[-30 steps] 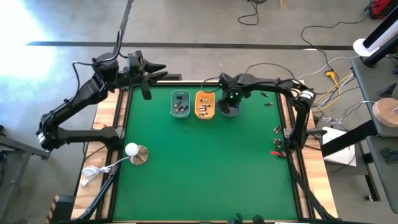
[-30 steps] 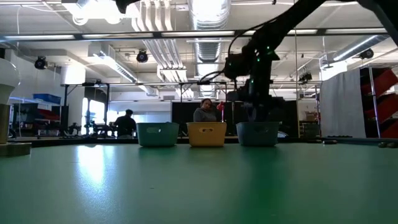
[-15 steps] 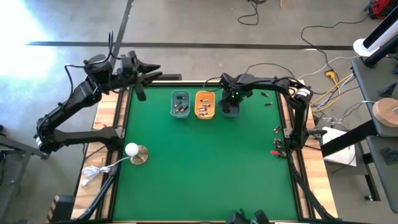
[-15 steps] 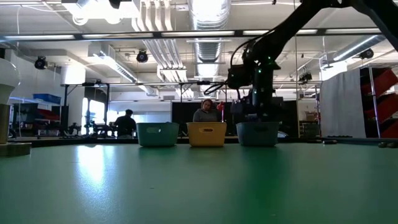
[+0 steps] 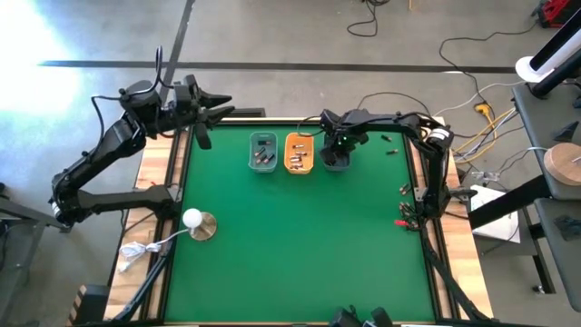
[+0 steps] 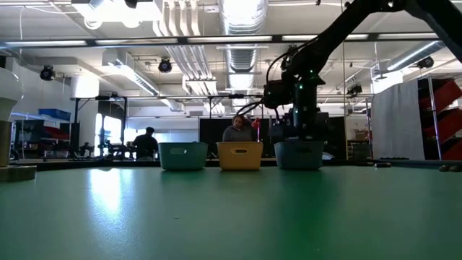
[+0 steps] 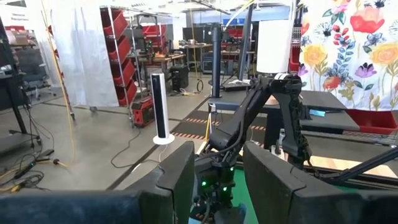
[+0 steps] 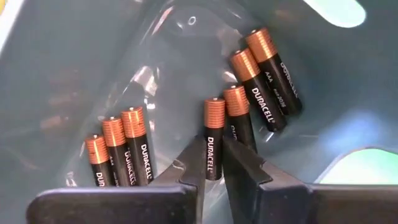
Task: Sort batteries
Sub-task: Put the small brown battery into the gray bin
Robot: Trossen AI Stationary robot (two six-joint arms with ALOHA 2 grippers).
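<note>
Right wrist view: battery [image 8: 214,138] points copper-end-forward between gripper [image 8: 217,171] fingers.

Workshop: ceiling ducts [image 6: 242,18], red racks [image 7: 127,59]

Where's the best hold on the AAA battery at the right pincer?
The black body of the battery, fingers across its round sides, coming from the black end: the copper end points away and other cells crowd alongside. The right pincer sits so.

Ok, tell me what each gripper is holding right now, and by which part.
The right gripper holds nothing yet: its fingertips are at one battery's black lower end, copper tip pointing away, inside the blue-grey tray. The left gripper holds nothing, jaws apart.
</note>
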